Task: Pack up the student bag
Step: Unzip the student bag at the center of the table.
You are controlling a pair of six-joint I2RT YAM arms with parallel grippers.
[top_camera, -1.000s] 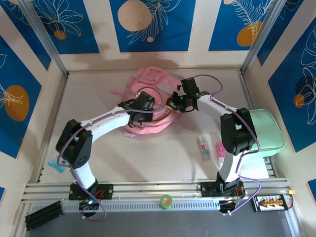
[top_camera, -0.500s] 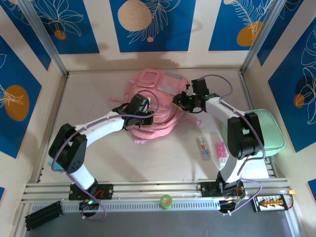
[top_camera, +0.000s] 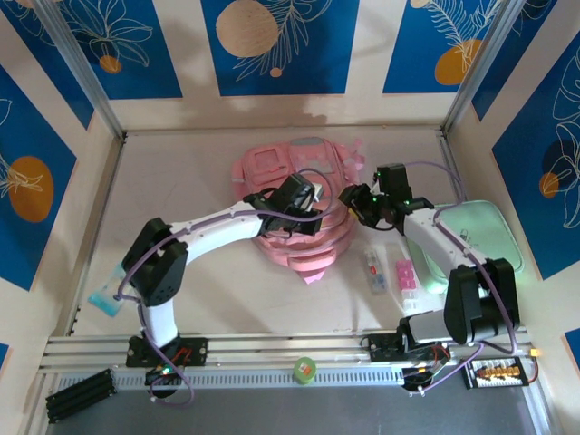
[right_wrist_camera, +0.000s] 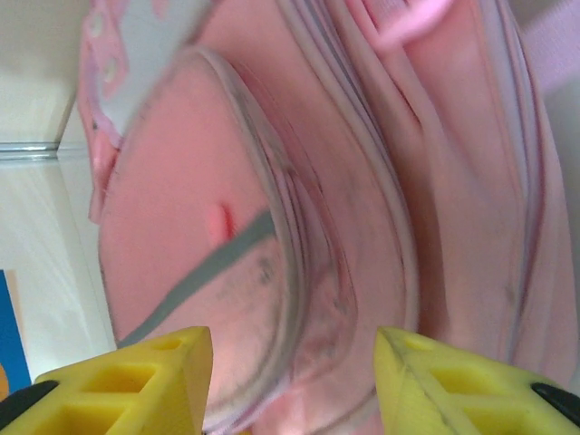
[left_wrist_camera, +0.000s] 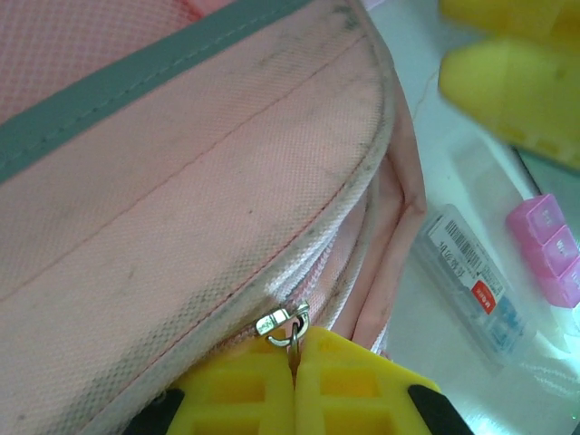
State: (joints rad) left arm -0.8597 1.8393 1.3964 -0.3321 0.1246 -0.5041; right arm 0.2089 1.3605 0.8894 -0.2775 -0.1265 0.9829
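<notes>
The pink student bag (top_camera: 304, 237) lies flat in the middle of the table. My left gripper (top_camera: 302, 201) rests on top of it. In the left wrist view its yellow fingers (left_wrist_camera: 236, 390) are shut on the metal zip pull (left_wrist_camera: 283, 321) at the edge of the bag (left_wrist_camera: 181, 181). My right gripper (top_camera: 359, 201) hovers just off the bag's right side, jaws open. In the right wrist view the bag (right_wrist_camera: 317, 181) lies beyond the open right gripper (right_wrist_camera: 294, 372), with nothing between the fingers.
A clear barcode-labelled box (top_camera: 373, 269) and a pink pill box (top_camera: 404, 275) lie right of the bag. A mint-green case (top_camera: 480, 236) sits at the right wall. A blue packet (top_camera: 107, 299) lies at the left, and a green tape roll (top_camera: 304, 369) on the front rail.
The right gripper has opened, let go of the bag and drawn back to the right. The left gripper has moved right, still shut on the zip pull, and the bag has shifted right with it.
</notes>
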